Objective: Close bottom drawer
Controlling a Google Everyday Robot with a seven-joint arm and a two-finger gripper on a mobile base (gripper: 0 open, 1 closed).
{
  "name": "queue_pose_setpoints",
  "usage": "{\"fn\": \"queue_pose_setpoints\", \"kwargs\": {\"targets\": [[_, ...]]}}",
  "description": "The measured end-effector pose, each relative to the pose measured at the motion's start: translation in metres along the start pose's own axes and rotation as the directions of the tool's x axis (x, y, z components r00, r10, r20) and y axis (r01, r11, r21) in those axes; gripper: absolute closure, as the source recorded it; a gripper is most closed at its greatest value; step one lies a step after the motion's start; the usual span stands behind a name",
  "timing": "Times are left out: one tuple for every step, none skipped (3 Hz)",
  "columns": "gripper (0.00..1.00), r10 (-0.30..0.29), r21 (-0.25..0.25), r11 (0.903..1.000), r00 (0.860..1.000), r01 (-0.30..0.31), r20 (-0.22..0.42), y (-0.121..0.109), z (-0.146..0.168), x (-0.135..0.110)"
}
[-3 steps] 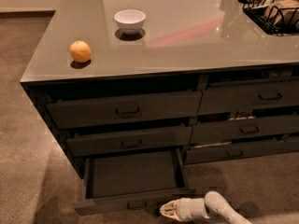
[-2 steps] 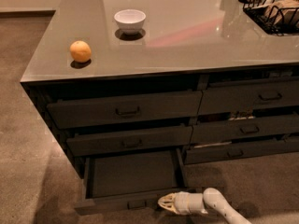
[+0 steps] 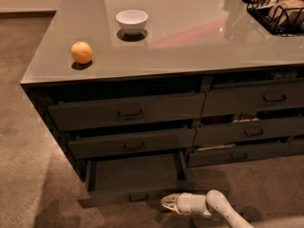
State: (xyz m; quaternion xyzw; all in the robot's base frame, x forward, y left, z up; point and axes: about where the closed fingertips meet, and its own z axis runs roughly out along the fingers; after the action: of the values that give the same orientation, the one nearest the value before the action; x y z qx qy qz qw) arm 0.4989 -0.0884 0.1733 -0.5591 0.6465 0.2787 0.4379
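The bottom drawer (image 3: 135, 175) is the lowest of the left three-drawer stack. It stands pulled out, its long flat dark tray open to view, with a small dark pull (image 3: 137, 196) on its low front. My gripper (image 3: 166, 203) is white and sits low near the floor, just right of the pull and right at the drawer's front face. Its arm reaches in from the bottom right.
An orange (image 3: 81, 52) and a white bowl (image 3: 131, 21) sit on the grey countertop (image 3: 190, 37). A black wire basket (image 3: 280, 11) stands at the back right. The right-hand drawer stack (image 3: 251, 127) is next to the open drawer. Concrete floor lies all around.
My gripper has moved along the floor toward the cabinet. The drawer itself has moved in a little.
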Motion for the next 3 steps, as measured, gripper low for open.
{"fn": "queue_pose_setpoints", "kwargs": {"targets": [[1.0, -0.034, 0.047, 0.9984, 0.999, 0.033, 0.027, -0.008, 0.016, -0.006], [1.0, -0.075, 0.095, 0.993, 0.996, 0.071, 0.048, -0.032, 0.036, -0.023], [1.0, -0.095, 0.113, 0.9898, 0.994, 0.087, 0.06, -0.047, 0.049, -0.034]]}}
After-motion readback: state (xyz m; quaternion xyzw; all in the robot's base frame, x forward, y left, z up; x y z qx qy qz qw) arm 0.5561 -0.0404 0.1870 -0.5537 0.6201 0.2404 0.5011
